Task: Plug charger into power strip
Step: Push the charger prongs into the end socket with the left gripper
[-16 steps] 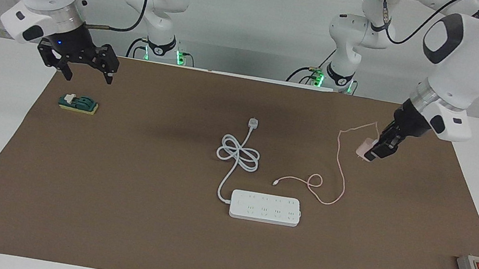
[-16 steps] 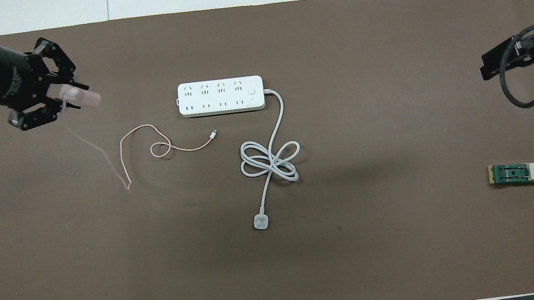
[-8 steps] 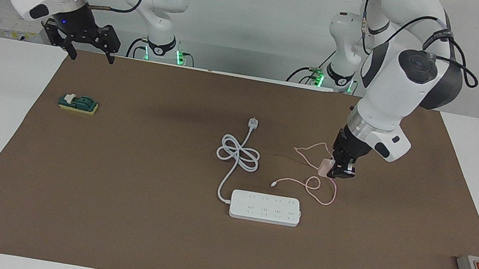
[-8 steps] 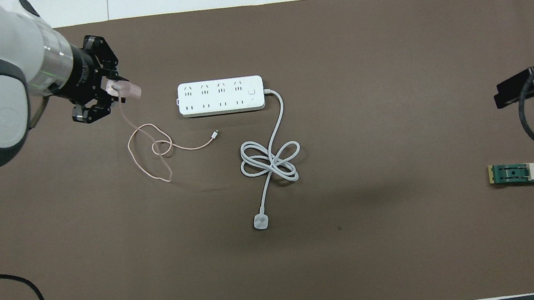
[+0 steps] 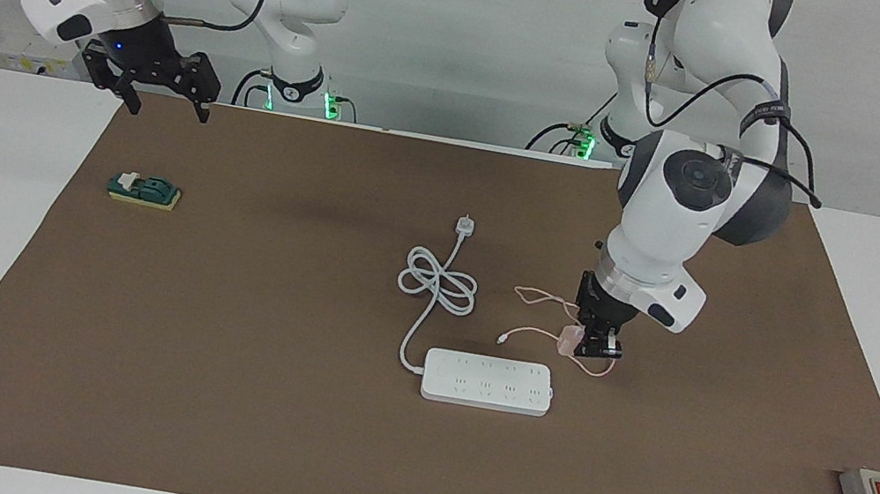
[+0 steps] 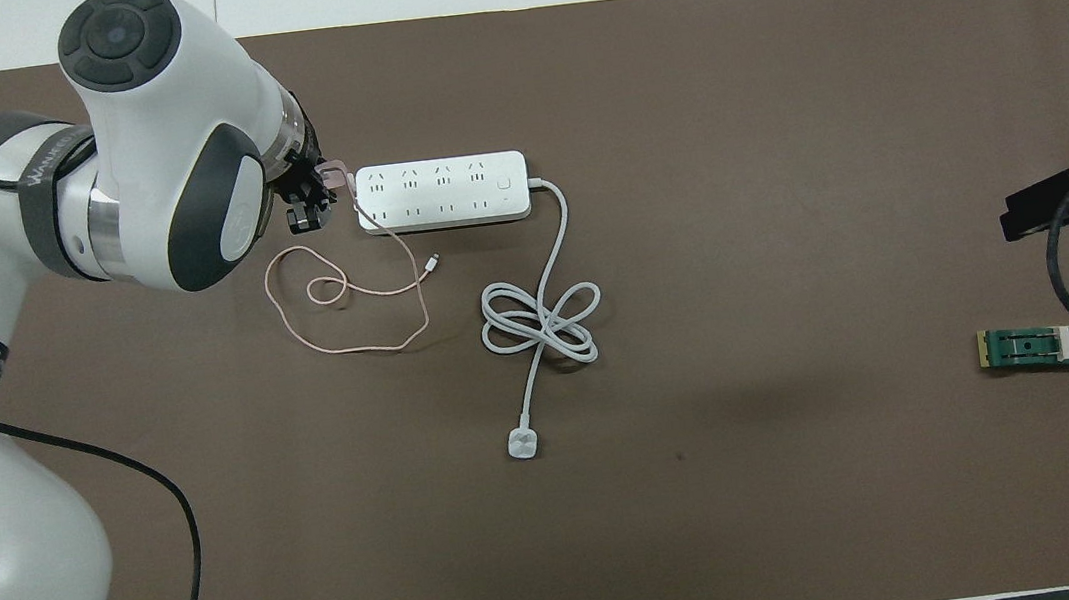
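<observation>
Pickup done, plug-in not yet. The left gripper (image 5: pixel 596 347) is clamped on the pale-pink charger (image 5: pixel 568 340) and holds it in the air, low over the mat, just off the power strip (image 5: pixel 487 381) at the strip's end toward the left arm. In the overhead view the charger (image 6: pixel 334 175) sits right at that short end of the strip (image 6: pixel 442 193), looks close to touching but can't tell for sure; prong direction also can't be made out. The charger's thin pink cable (image 6: pixel 349 306) trails in loops on the mat, nearer the robots than the strip, free end lying loose. All sockets on the strip look empty.

Left to do, as I judge it: carry charger over a socket, line up prongs w/ slots, press down, let go.

Right gripper (image 5: pixel 162 80) waits w/ fingers apart, holding nothing, over the middle of the mat's edge at the right arm's end, near the small green switch block (image 5: pixel 144 190).
</observation>
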